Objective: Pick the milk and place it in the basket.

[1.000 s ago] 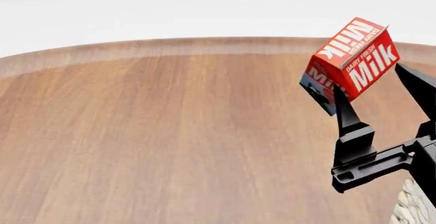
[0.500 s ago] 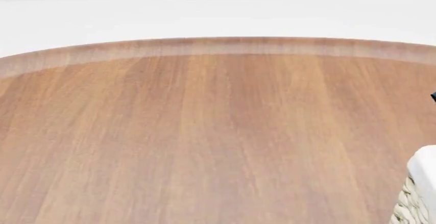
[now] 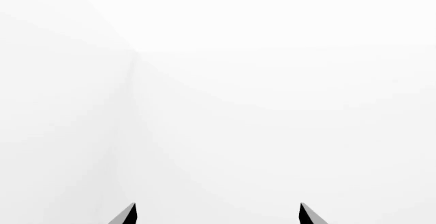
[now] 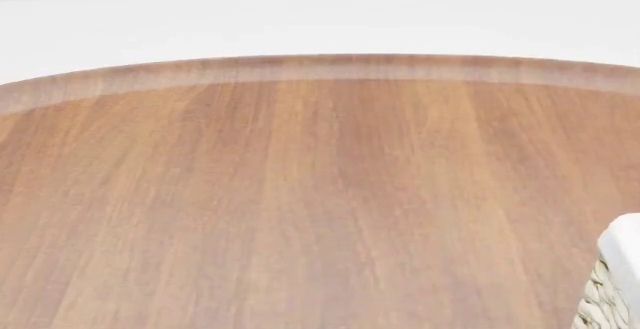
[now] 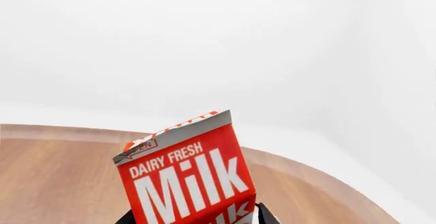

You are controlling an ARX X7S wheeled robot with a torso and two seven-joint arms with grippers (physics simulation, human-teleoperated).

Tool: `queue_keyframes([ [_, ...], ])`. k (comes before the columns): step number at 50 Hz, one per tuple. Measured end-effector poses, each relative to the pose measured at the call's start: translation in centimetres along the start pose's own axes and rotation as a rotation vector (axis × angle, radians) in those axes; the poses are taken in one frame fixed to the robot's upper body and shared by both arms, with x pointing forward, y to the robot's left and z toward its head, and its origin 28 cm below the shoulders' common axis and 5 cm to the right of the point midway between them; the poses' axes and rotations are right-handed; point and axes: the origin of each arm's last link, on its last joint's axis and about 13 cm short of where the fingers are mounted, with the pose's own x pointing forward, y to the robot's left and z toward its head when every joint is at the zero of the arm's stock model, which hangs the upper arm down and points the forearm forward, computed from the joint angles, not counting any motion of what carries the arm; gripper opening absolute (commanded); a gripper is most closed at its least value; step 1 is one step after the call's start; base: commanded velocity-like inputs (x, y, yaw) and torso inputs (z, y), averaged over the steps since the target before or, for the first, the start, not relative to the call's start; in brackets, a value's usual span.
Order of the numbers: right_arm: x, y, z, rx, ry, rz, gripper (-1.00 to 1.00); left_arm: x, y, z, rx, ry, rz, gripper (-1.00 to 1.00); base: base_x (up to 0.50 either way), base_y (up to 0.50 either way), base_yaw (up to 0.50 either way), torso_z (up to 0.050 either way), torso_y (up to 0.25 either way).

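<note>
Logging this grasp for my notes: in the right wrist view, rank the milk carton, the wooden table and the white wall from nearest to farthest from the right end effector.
1. Milk carton: between the right end effector fingers.
2. Wooden table: below and behind the carton.
3. White wall: beyond the table's far edge.

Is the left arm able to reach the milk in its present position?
Probably not. The left gripper points at blank white background with nothing between its open fingertips, and the milk is already held by the right gripper. Neither arm shows in the head view.
</note>
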Motion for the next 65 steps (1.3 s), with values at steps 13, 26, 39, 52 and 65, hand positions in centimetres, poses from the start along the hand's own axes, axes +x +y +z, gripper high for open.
queue_keyframes([
  [13,2.2,-0.8,0.1,-0.033,0.126,0.007,-1.00,0.0,0.0,0.0,-0.001,0.000,0.000,1.00,0.00,0.00,0.00,0.001,0.002],
  [26,3.1,-2.0,0.1,-0.056,0.256,-0.019,-1.00,0.0,0.0,0.0,-0.003,0.001,-0.002,1.00,0.00,0.00,0.00,0.001,0.001],
  [39,3.6,-2.9,-1.0,-0.038,0.360,-0.067,-1.00,0.0,0.0,0.0,-0.004,0.003,0.000,1.00,0.00,0.00,0.00,0.000,0.002],
  [52,4.7,-3.1,-1.7,-0.011,0.411,-0.100,-1.00,0.0,0.0,0.1,0.003,-0.003,-0.009,1.00,0.00,0.00,0.00,0.001,-0.027],
  [65,5.9,-2.6,-1.8,-0.015,0.445,-0.088,-1.00,-0.1,0.0,0.1,0.015,-0.009,-0.020,1.00,0.00,0.00,0.00,0.005,-0.166],
])
